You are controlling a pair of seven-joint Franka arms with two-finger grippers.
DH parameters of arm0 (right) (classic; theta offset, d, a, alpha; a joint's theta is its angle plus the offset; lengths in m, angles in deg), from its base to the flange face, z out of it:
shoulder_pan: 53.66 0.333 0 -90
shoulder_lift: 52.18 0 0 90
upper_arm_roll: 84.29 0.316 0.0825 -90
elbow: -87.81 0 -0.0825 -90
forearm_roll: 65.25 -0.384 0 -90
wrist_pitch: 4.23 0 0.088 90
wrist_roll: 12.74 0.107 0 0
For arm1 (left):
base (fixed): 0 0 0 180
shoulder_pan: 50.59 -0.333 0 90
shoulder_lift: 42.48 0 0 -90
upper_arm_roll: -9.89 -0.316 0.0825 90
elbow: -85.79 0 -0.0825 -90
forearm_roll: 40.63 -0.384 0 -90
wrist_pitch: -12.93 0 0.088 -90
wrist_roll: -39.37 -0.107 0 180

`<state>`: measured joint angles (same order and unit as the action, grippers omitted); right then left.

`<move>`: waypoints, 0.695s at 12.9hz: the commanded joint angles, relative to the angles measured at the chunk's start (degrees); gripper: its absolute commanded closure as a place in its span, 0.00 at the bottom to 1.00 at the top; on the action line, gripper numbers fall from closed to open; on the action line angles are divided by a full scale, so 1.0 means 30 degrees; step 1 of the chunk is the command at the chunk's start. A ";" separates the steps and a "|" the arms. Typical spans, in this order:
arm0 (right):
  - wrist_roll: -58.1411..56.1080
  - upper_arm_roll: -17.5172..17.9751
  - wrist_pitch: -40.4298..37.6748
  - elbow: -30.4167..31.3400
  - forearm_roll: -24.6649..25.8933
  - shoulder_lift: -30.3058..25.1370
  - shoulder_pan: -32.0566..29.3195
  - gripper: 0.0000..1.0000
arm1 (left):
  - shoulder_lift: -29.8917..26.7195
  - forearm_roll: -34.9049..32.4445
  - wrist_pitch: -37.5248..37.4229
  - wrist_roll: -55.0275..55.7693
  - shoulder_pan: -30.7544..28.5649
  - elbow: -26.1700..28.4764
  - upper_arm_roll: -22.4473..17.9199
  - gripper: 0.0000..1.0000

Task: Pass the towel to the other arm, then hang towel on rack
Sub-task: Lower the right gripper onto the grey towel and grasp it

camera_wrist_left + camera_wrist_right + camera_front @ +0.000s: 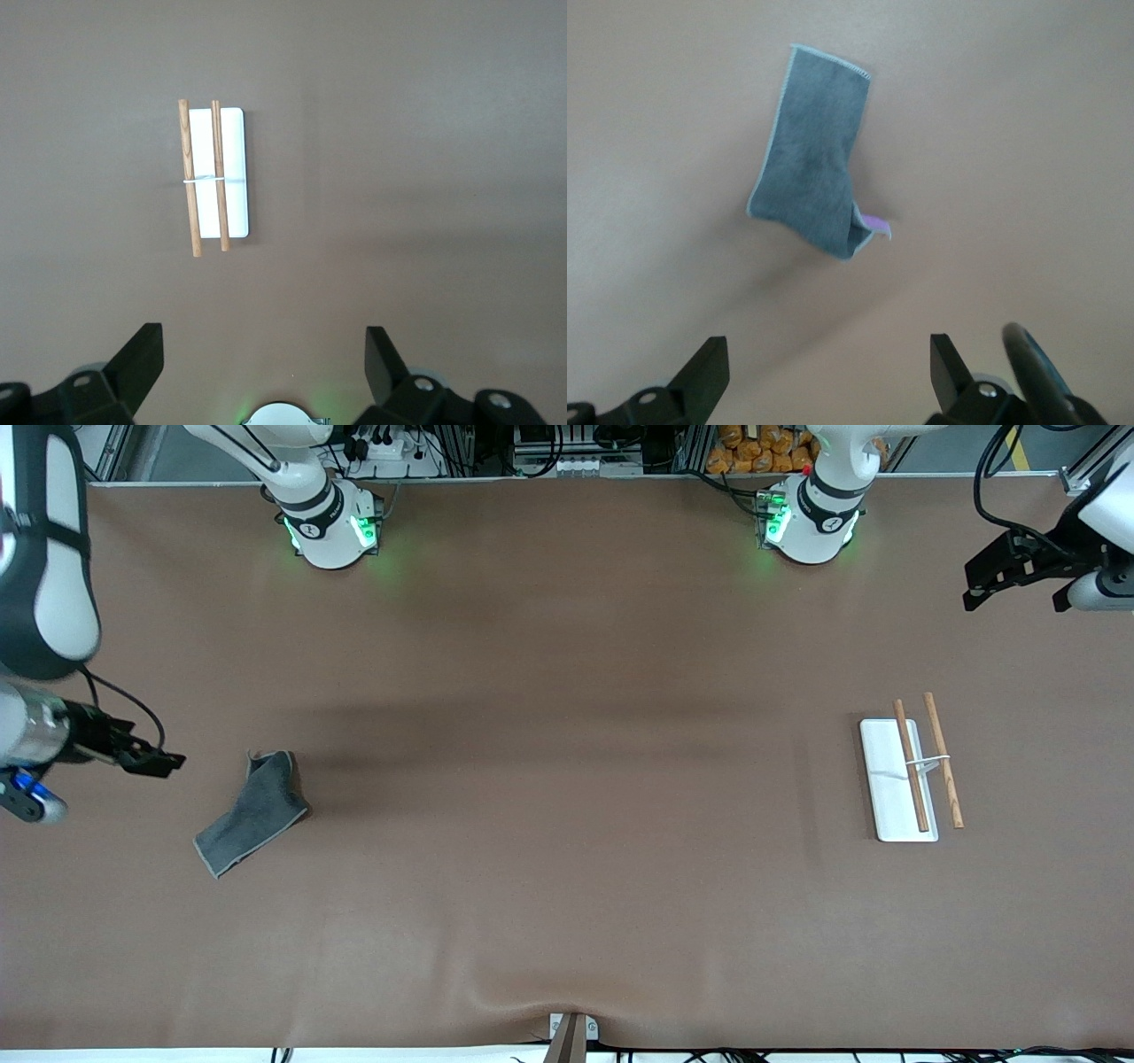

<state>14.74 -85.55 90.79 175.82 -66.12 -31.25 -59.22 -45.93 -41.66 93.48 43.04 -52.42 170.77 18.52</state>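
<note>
Front view shows the towel (252,813) lying crumpled on the desk (567,868) toward the right arm's end, the rack (911,777) toward the left arm's end. Right pincer (151,760) hangs released beside the towel; left pincer (1014,580) waits released above the desk.

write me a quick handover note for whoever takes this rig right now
Left pincer: open, empty, up over the table's left-arm end, waiting.
Right pincer: open, empty, over the right-arm end beside the towel.
Small dark grey cloth towel: crumpled on the brown table.
White-based rack with two wooden rods: bare, at the left-arm end.
Done: nothing.
Left: pick up, hand over, hang.
</note>
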 commanded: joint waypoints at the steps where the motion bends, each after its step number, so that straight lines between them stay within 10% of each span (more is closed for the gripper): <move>1: 0.0418 0.0214 0.1280 -0.0216 -0.0817 0.1807 -0.1131 0.00 | 0.0066 -0.0127 -0.0245 -0.0080 -0.0120 -0.0407 -0.0005 0.00; 9: 0.0184 0.0273 0.7905 0.3709 -0.2257 0.4006 -0.0815 0.00 | 0.0447 0.0167 -0.0187 0.0007 -0.0091 -0.0407 -0.0123 0.00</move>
<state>14.93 -84.81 113.01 185.76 -72.09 -19.82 -62.66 -44.90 -41.52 93.48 42.94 -52.77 170.64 17.99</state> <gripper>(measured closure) 0.000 0.000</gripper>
